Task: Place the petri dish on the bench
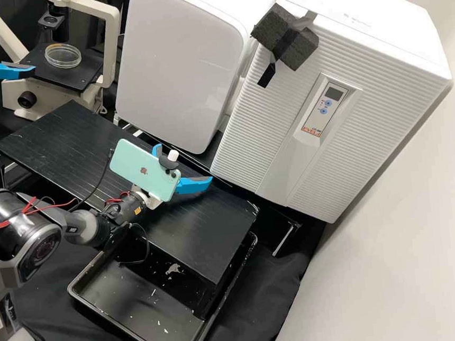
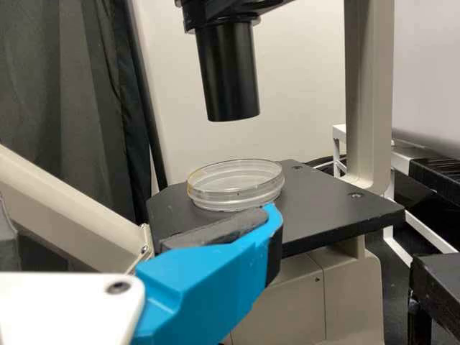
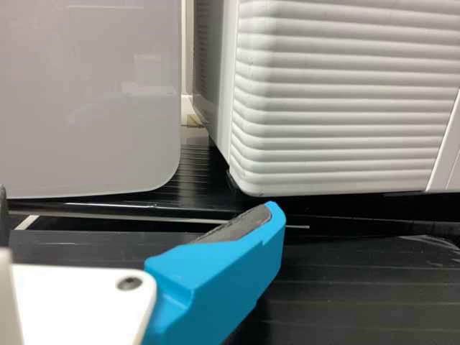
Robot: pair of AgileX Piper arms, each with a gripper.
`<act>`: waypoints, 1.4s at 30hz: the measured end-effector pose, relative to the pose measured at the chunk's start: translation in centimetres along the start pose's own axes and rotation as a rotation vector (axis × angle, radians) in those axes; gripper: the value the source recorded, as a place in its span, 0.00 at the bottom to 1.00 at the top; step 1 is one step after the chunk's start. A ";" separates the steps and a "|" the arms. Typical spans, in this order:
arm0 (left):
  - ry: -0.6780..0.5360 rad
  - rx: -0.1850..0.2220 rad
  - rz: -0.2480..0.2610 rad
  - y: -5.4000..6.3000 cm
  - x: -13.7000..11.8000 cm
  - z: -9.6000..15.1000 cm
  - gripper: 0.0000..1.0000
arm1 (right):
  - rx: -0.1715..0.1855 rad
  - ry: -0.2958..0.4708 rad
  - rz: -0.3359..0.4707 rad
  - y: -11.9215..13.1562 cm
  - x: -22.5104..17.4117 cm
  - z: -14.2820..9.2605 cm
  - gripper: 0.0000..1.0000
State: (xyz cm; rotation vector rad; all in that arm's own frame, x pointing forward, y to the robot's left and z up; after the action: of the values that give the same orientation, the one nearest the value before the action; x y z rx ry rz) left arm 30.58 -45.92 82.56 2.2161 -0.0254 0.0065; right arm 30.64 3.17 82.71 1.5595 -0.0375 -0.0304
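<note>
The clear petri dish (image 1: 63, 56) lies flat on the microscope's black stage (image 1: 82, 77); the left wrist view shows the same dish (image 2: 236, 185) under the dark lens tube. At the high view's upper left, my left gripper (image 1: 11, 50) stands open beside the stage. In its wrist view the left gripper (image 2: 140, 221) has one blue finger close by the dish, nothing held. My right gripper (image 1: 184, 164), open and holding nothing, is over the black slatted bench (image 1: 70, 136), away from the dish. The right gripper (image 3: 138, 214) faces the white machines in its wrist view.
A black tray (image 1: 118, 318) sits below the bench's near edge. Behind the bench stand a grey-fronted white unit (image 1: 181, 63) and a ribbed white cabinet (image 1: 357, 74). A mint phone (image 1: 141, 168) is mounted on the right arm. The microscope's pale frame (image 2: 370, 93) rises beside the stage.
</note>
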 end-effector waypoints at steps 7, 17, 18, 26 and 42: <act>-0.006 0.000 0.001 0.0 0.1 0.2 1.00 | 0.000 0.000 0.000 0.0 0.0 0.0 1.00; -0.069 0.011 0.062 2.7 2.9 1.5 1.00 | 0.000 0.000 0.000 0.0 0.0 0.0 1.00; -0.069 0.008 0.064 2.9 3.2 1.5 1.00 | 0.000 0.000 0.000 0.0 0.0 0.0 1.00; -0.140 -0.055 0.020 3.5 6.2 2.4 1.00 | 0.000 0.000 0.000 0.0 0.0 0.0 1.00; -0.106 -0.058 -0.143 0.6 10.9 2.1 1.00 | 0.000 0.000 0.000 0.0 0.0 0.0 1.00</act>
State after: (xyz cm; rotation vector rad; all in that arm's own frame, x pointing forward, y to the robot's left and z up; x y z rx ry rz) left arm 41.46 -48.11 81.91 2.1535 0.0736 -0.1883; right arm 30.64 3.17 82.71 1.5595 -0.0375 -0.0304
